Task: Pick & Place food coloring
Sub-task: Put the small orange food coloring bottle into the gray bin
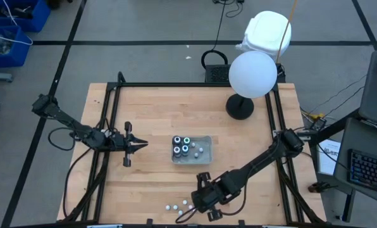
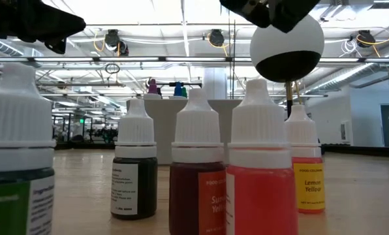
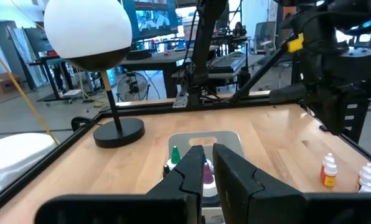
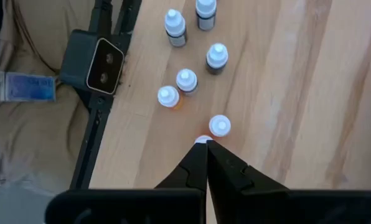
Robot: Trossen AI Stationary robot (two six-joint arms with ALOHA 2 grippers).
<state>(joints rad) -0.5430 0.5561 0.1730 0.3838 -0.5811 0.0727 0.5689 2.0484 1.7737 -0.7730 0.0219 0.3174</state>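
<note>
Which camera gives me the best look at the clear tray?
The high view: the clear tray shows whole from above, mid-table, with bottles inside. The left wrist view shows it partly hidden behind that arm's fingers. The low view shows it behind the loose bottles; the right wrist view doesn't show it.

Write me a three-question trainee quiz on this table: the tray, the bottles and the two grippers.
1. True or false: the clear tray holds no bottles.
2. The right gripper, fingers shut, hangs over which of these? A: the lamp base. B: the loose bottles standing on the wood outside the tray. C: the inside of the tray.
3. Fill in: the left gripper sits beside the ____, pointing towards it.

Key: 1 false, several bottles stand in it; 2 B; 3 tray.
</note>
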